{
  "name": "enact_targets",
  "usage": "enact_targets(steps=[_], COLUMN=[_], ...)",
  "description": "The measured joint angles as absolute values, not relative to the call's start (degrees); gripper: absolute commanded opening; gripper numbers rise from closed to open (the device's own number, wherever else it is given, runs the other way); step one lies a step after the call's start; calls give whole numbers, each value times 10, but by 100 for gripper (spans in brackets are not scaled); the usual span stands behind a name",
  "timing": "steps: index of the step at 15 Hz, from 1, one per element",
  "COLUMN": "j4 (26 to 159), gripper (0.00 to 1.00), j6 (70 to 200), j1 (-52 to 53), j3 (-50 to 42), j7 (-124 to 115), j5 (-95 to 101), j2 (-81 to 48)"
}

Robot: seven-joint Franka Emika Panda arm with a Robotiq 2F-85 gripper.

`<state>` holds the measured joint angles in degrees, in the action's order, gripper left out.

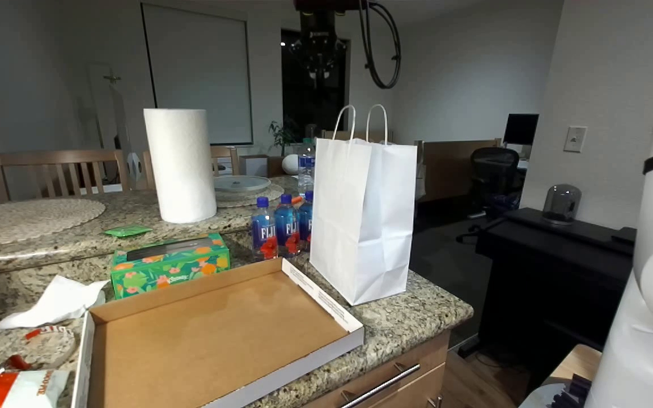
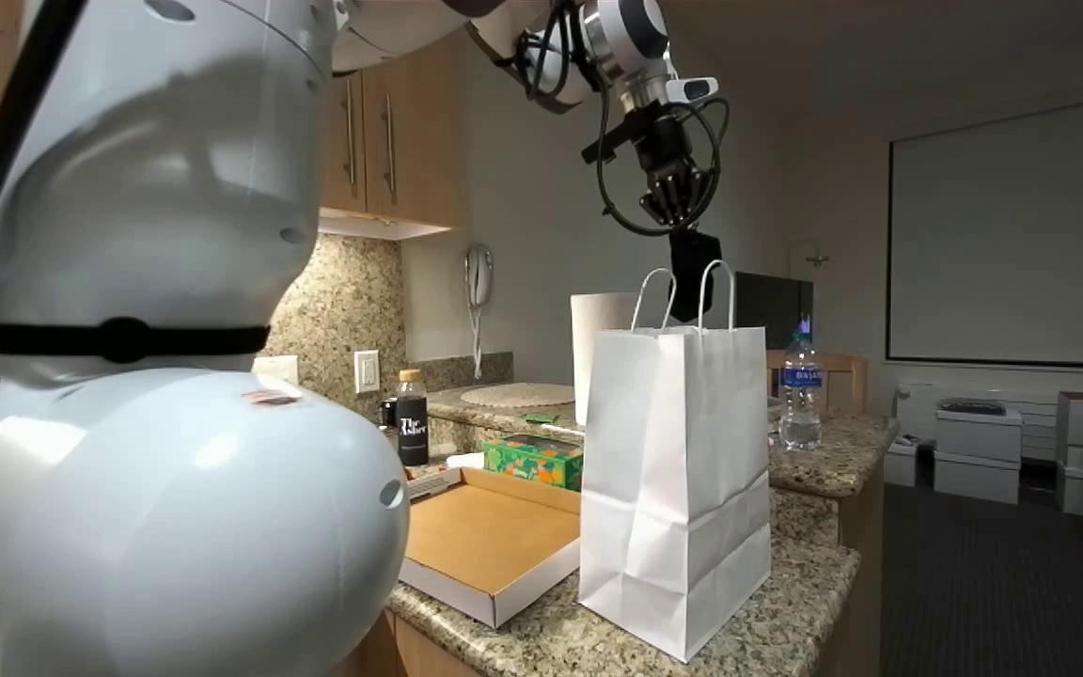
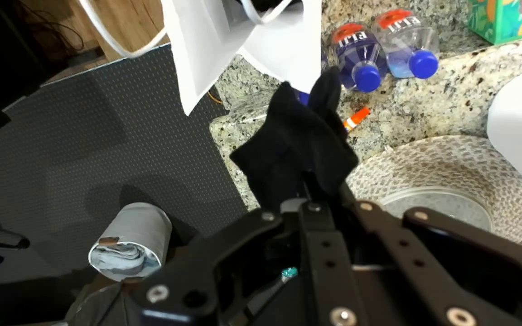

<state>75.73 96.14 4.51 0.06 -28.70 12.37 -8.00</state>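
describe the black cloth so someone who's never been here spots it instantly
In an exterior view, find the tall white paper bag on the granite counter. Just above and behind it, the black cloth hangs from the shut jaws. Unlike the pale bag and paper towel roll nearby, it is dark and off the counter.

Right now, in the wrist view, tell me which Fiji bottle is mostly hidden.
The left Fiji bottle, beside the white bag: bag and black cloth hide most of it. The middle bottle and right bottle show label and cap.
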Motion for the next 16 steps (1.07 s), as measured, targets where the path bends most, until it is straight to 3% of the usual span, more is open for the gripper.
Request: enact_targets(steps=[16], j4=[948], gripper=[8], j6=[1075], j1=[27], j3=[-21], j7=[-255], j5=[99], j2=[89])
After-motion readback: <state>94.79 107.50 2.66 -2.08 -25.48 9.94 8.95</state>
